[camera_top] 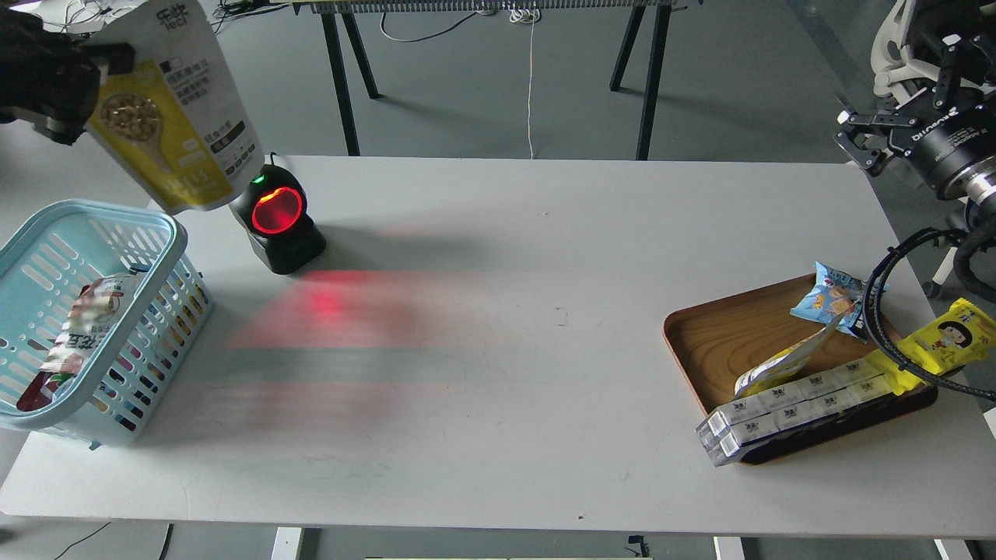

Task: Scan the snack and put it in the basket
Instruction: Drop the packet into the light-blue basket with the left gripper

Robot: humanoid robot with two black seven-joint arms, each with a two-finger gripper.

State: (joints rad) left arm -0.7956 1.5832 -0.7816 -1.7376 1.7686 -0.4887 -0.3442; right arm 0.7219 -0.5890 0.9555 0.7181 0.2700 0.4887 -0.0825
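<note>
Landmark for all positions: the black barcode scanner [278, 219] standing at the far-left part of the white table [498, 350].

Left gripper [105, 58]: upper-left corner of the view, up and to the left of the scanner. It is dark and partly cut by the frame edge; its fingers are closed on the left edge of the snack [175, 109], near the pouch's top.

Snack: held in the air, tilted, its lower end hanging just left of and above the scanner's head. White top with dark lettering, yellow panel picturing round beige pieces. Its bottom edge overlaps the far rim of the basket [47, 225] in the view; whether they touch, cannot tell.

Basket: light blue, slotted sides, on the table left of and nearer than the scanner, at the table's left edge. Inside lies a red-and-white packet [85, 327].

Scanner: window glowing red, small green light on top. A red glow falls on the table surface in front of it, toward the viewer.

Brown wooden tray [731, 334]: far to the right of the scanner, near the table's right edge. It holds a small blue packet [829, 299], a long yellow pack with a cartoon face [945, 338], a row of white boxes [794, 404] overhanging its front rim, and another pouch [782, 362] seen edge-on.

Right gripper [856, 140]: upper right, well beyond the tray, off the table's far-right corner. Holds nothing; fingers' spacing cannot be told from this angle.
</note>
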